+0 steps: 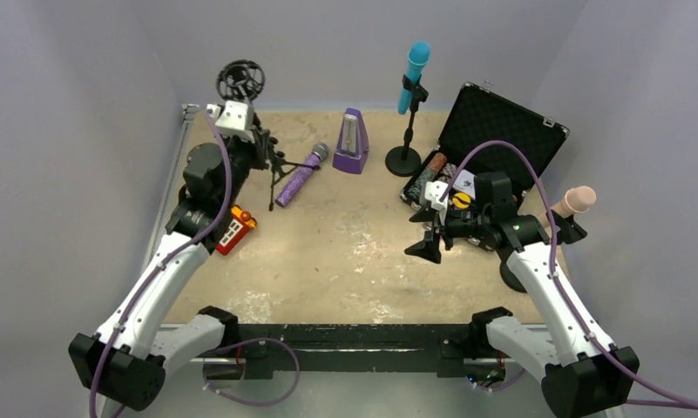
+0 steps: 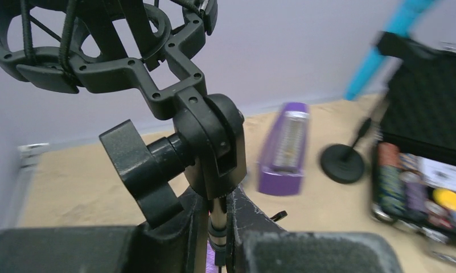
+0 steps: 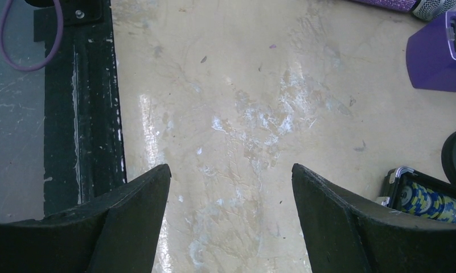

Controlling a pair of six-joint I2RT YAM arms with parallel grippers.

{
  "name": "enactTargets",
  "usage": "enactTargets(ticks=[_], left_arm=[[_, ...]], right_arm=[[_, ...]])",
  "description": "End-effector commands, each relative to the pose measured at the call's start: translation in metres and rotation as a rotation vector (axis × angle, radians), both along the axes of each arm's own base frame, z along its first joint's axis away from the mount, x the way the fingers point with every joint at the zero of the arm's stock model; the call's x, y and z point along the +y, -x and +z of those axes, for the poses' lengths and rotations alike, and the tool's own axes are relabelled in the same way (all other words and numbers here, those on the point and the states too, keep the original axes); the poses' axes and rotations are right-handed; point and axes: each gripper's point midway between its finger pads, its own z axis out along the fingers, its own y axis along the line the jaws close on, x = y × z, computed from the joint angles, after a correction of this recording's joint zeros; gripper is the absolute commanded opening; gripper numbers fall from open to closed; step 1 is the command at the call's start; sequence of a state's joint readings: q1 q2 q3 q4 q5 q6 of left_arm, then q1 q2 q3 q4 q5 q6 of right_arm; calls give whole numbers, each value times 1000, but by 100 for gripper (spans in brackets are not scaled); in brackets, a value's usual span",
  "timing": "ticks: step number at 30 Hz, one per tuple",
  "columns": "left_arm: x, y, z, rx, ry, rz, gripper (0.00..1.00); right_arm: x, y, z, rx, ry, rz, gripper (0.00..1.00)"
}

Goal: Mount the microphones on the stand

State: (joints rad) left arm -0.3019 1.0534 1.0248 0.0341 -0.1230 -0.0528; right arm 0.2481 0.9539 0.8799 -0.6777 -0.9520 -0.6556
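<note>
At far left, my left gripper [image 2: 217, 227] clamps the shock-mount stand [image 2: 208, 136]; the purple microphone [image 1: 298, 176] lies on the desk [image 1: 345, 252] beside it, the blue microphone [image 1: 415, 70] sits clipped mid-back, my right gripper [image 3: 230, 170] gapes open, the pink microphone [image 1: 576, 202] far right.

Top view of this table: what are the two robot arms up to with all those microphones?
The left gripper is shut on the thin pole of a black tripod stand with a ring-shaped cradle. The glittery purple microphone lies on the table beside it. The cyan-blue microphone sits clipped in a round-based stand. The right gripper hangs open, empty.
</note>
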Motion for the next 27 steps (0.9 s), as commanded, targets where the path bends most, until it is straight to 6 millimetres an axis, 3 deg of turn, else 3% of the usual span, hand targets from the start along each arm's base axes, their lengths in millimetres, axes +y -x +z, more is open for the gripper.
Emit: enactTargets(ticks=[1, 4, 12, 21, 24, 27], left_arm=[[-66, 39, -15, 54, 140, -246, 0], [-92, 48, -24, 66, 184, -294, 0], [-158, 44, -44, 54, 143, -346, 0], [-196, 60, -104, 113, 62, -363, 0], [-202, 69, -123, 155, 58, -388, 11], [-203, 79, -132, 184, 65, -411, 31]], right_arm=[[-1, 2, 8, -43, -8, 15, 81], [-4, 1, 9, -48, -13, 7, 81], [-10, -2, 9, -46, -23, -17, 81], [-14, -5, 6, -39, -17, -33, 81], [-14, -6, 5, -33, -16, -34, 81], [-16, -6, 5, -31, -18, -39, 81]])
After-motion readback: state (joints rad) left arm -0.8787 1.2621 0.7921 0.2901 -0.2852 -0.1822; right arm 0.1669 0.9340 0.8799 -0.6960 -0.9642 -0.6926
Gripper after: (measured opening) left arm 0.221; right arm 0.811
